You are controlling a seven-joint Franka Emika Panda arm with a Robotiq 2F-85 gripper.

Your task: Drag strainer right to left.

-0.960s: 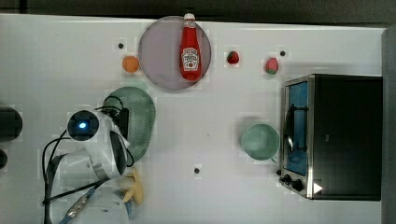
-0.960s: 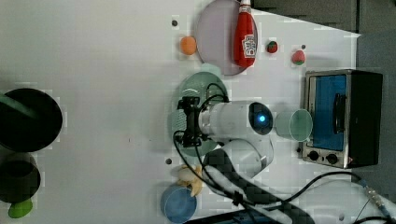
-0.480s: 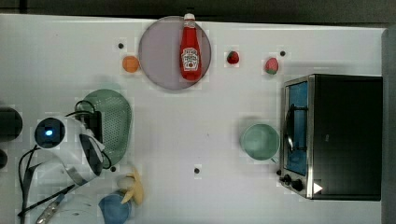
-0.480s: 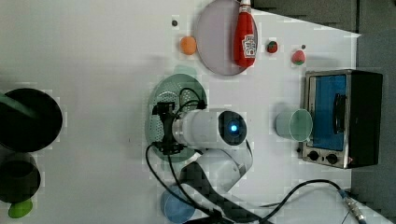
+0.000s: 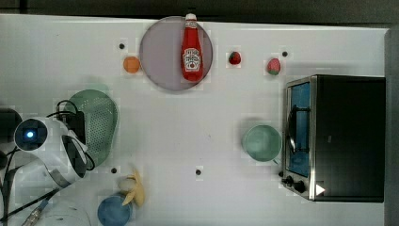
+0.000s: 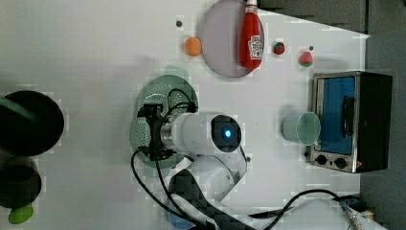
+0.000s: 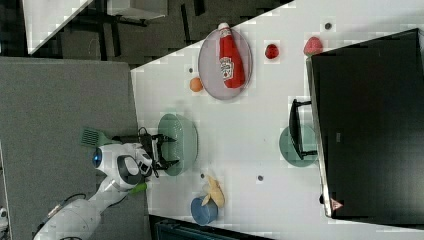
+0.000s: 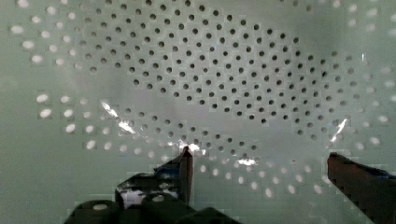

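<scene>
The strainer (image 5: pixel 101 122), a pale sage-green oval colander dotted with small holes, lies near the top view's left edge of the white table. My gripper (image 6: pixel 152 132) reaches down into its bowl. In the wrist view the perforated inside of the strainer (image 8: pixel 224 79) lies close below, and the gripper (image 8: pixel 259 163) stands open, its two dark fingertips (image 8: pixel 186 163) wide apart against the strainer's wall. In the right view the gripper (image 7: pixel 167 148) sits over the strainer (image 7: pixel 182 137). Nothing is pinched between the fingers.
A ketchup bottle (image 5: pixel 191 49) lies on a grey plate (image 5: pixel 160 56), with an orange (image 5: pixel 131 64) beside it. A strawberry (image 5: pixel 234 58) and a pink fruit (image 5: pixel 273 66) lie further right. Toaster oven (image 5: pixel 339 136), mint bowl (image 5: pixel 261 142), banana (image 5: pixel 134 187) and blue cup (image 5: pixel 114 212) stand around.
The arm and the strainer have both slid toward the top view's left, the strainer moving along with the gripper inside it. The fingers have stayed open.
</scene>
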